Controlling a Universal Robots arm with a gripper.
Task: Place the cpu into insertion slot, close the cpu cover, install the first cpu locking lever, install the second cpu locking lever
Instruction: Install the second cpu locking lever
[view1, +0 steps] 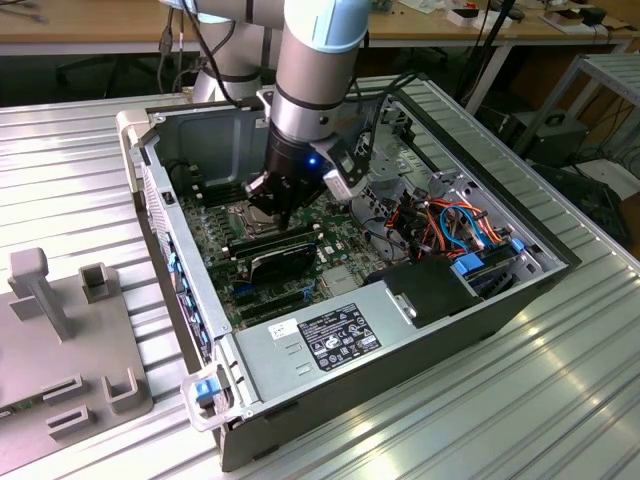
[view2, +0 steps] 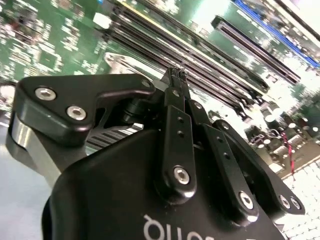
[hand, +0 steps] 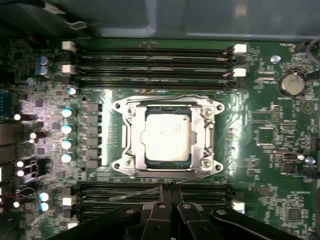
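The cpu, silvery top face up, lies in the insertion slot. The cpu cover lies flat around it. One wire locking lever runs along the slot's far side. A second thin lever slants over the memory slots, and its end sits right at my fingertips. My gripper is shut, tips together, just beside the slot's near edge. In the second wrist view the gripper has its tips closed over the board. In the exterior view the gripper hangs low inside the case beside the slot.
Long black memory slots flank the socket on both sides. A black card, the power supply and a bundle of cables crowd the case. The case wall rises nearby. A grey fixture stands at the exterior view's left.
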